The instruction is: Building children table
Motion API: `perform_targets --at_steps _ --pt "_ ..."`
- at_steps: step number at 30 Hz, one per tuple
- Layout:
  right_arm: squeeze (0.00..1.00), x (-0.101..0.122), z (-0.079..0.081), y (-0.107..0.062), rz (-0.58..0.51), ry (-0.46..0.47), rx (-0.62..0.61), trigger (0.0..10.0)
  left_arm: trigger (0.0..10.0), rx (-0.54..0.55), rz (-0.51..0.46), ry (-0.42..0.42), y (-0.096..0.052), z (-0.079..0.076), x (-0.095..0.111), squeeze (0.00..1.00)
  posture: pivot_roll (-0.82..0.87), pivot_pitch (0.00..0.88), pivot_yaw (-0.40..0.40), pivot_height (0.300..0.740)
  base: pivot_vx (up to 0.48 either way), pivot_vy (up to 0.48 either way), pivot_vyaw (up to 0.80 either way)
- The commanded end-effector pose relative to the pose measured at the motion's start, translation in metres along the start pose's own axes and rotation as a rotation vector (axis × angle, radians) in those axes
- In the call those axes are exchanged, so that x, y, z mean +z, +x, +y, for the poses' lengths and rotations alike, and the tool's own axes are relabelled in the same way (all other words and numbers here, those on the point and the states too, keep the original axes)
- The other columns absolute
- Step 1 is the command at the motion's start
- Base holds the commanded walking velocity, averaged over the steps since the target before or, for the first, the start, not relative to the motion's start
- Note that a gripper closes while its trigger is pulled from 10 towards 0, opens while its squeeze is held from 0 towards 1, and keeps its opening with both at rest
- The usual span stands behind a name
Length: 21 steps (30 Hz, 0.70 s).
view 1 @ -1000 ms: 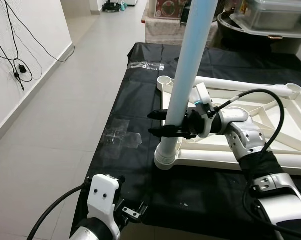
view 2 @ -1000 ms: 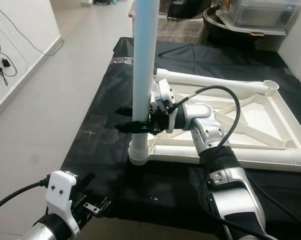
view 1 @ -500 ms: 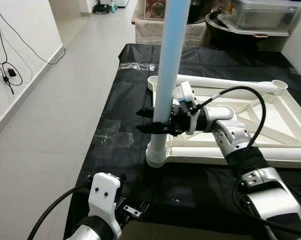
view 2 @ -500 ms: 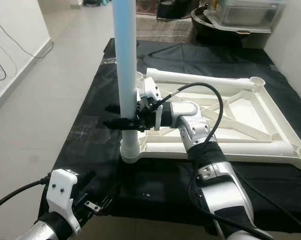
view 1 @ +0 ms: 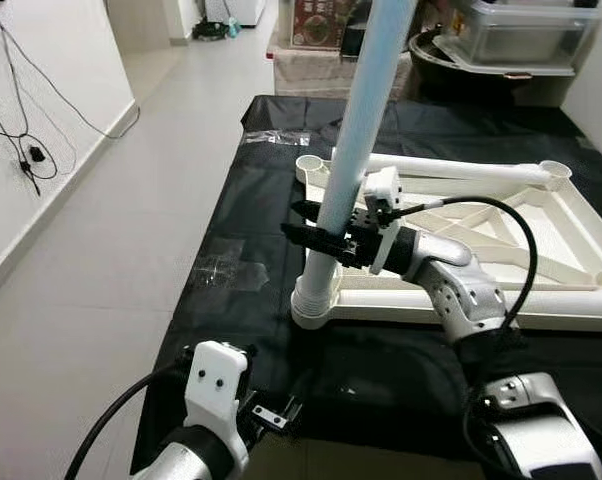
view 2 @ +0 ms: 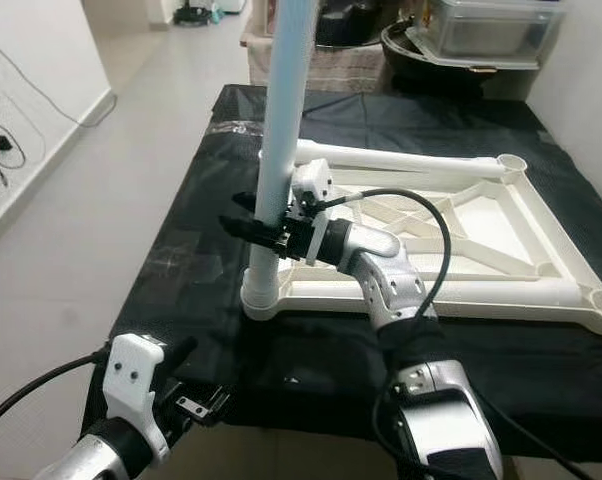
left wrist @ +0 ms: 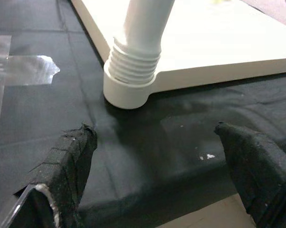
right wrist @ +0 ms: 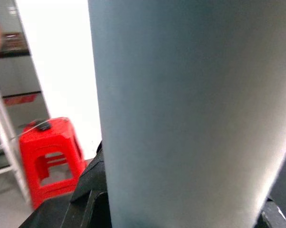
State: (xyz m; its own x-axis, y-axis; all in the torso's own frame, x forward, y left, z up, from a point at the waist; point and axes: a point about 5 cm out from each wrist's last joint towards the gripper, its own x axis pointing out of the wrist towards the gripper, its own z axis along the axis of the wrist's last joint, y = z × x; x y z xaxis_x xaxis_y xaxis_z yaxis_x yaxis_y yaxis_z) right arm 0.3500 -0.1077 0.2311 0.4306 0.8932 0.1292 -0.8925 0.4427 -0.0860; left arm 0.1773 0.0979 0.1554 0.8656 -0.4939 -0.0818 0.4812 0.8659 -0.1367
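- Underneath, a black cloth [view 1: 251,210] covers the work surface.
- On it the white table frame [view 1: 541,250] lies flat.
- From its near-left corner socket [view 1: 311,305] a pale leg [view 1: 356,150] rises, leaning slightly.
- Right gripper [view 1: 311,228] is clamped round that leg above the socket.
- Left gripper [left wrist: 162,180] hovers low at the cloth's near edge, fingers spread apart.

Bright, even indoor light across both head views, sharp throughout, glare shining off the pale floor [view 1: 131,200] and tape patches [left wrist: 24,71], while the right wrist view goes soft and blurry, the pole [right wrist: 181,109] too close to focus.
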Motion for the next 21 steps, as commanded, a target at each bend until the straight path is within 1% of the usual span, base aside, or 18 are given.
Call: perform_targets --at_steps 1,3,5,9,11,15,17,19,20,21 --pt "0.0 -0.029 -0.001 -0.007 0.114 0.054 -0.09 10.0 10.0 0.007 0.012 0.014 -0.001 0.003 -0.003 0.0 0.16 0.16 -0.041 0.74 0.0 0.0 0.0" --pt "0.0 -0.026 0.003 -0.004 0.106 0.033 -0.127 10.0 10.0 0.009 0.008 0.02 0.001 0.005 -0.002 0.0 0.15 0.155 -0.039 0.74 0.0 0.0 0.0" --pt "0.0 -0.026 0.003 -0.004 0.106 0.033 -0.127 10.0 10.0 0.009 0.008 0.02 0.001 0.005 -0.002 0.0 0.15 0.155 -0.039 0.74 0.0 0.0 0.0" --pt "0.0 -0.025 0.008 0.001 0.116 0.023 -0.173 10.0 10.0 0.011 0.003 0.028 0.003 0.007 -0.001 0.0 0.15 0.15 -0.038 0.74 0.0 0.0 0.0" --pt "0.0 -0.026 0.013 0.003 0.145 -0.003 -0.229 10.0 10.0 0.016 -0.004 0.036 0.004 0.009 0.0 0.0 0.15 0.149 -0.042 0.74 0.0 0.0 0.0" --pt "0.0 -0.028 0.015 0.005 0.174 -0.02 -0.271 10.0 10.0 0.017 -0.008 0.039 0.006 0.01 0.0 0.0 0.15 0.147 -0.041 0.74 0.0 0.0 0.0" --pt "0.0 -0.028 0.016 0.006 0.196 -0.035 -0.322 10.0 10.0 0.017 -0.011 0.042 0.007 0.011 0.0 0.0 0.15 0.144 -0.042 0.74 0.0 0.0 0.0" --pt "0.0 -0.028 0.017 0.007 0.205 -0.038 -0.343 10.0 10.0 0.017 -0.013 0.042 0.008 0.011 0.0 0.0 0.15 0.144 -0.042 0.74 0.0 0.0 0.0" --pt "0.0 -0.03 0.017 0.007 0.226 -0.047 -0.386 10.0 10.0 0.018 -0.014 0.044 0.008 0.012 0.001 0.0 0.14 0.142 -0.042 0.74 0.0 0.0 0.0" --pt "0.0 -0.03 0.017 0.007 0.226 -0.047 -0.386 10.0 10.0 0.018 -0.014 0.044 0.008 0.012 0.001 0.0 0.14 0.142 -0.042 0.74 0.0 0.0 0.0"
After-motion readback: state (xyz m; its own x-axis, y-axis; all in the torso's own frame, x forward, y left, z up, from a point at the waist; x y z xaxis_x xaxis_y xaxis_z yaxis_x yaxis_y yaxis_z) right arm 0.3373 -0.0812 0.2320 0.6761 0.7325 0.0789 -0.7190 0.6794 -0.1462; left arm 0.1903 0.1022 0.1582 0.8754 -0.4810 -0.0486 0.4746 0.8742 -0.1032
